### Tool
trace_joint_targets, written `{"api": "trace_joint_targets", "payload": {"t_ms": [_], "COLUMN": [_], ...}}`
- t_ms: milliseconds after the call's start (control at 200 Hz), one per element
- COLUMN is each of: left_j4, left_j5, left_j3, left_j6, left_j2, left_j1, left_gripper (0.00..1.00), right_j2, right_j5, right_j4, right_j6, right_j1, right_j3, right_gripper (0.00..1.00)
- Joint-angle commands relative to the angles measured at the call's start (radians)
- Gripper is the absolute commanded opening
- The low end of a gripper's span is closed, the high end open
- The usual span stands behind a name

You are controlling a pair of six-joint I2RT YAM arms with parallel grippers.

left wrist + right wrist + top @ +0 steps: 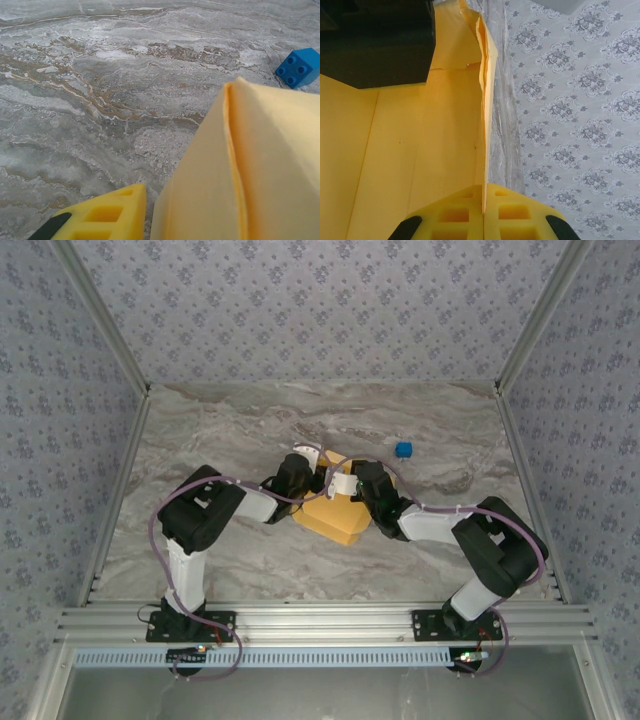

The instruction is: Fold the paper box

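Since the paper box (335, 518) looks light and bendy, my right gripper (484, 205) pinches its thin edge; whether my left gripper (312, 470) grips, I cannot tell.

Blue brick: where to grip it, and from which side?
Likely top-down, pinching two opposite flat sides. The blue brick sits alone on the table, apart from the paper box, so its sides are free; avoid its studded face.

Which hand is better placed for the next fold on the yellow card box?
Probably right: the right hand is shut on a flap edge of the yellow-orange card box; whether the left hand grips is hidden.
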Motion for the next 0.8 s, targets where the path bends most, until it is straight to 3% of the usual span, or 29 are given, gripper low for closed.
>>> {"api": "trace_joint_targets", "payload": {"t_ms": [0, 310, 580, 795], "left_j4": [-0.007, -0.004, 0.002, -0.004], "left_j5": [-0.058, -0.069, -0.079, -0.106], "left_j3": [0.041, 0.028, -0.003, -0.030], "left_j6": [-0.015, -0.027, -0.011, -0.001], "left_j2": [-0.031, -0.042, -0.073, -0.107], "left_j1": [0.012, 0.012, 0.013, 0.012], "left_gripper": [0.23, 0.08, 0.01, 0.00], "right_j2": [-0.007, -0.022, -0.066, -0.157], "right_j5": [-0.012, -0.007, -0.023, -0.071], "right_j4": [-0.096, -0.103, -0.135, -0.159], "right_j6": [0.008, 0.016, 0.109, 0.234], "right_j1": [0.009, 0.010, 0.008, 0.010], "right_j3": [0.002, 0.008, 0.018, 0.006], "right_gripper": [0.00, 0.00, 0.35, 0.54]}}
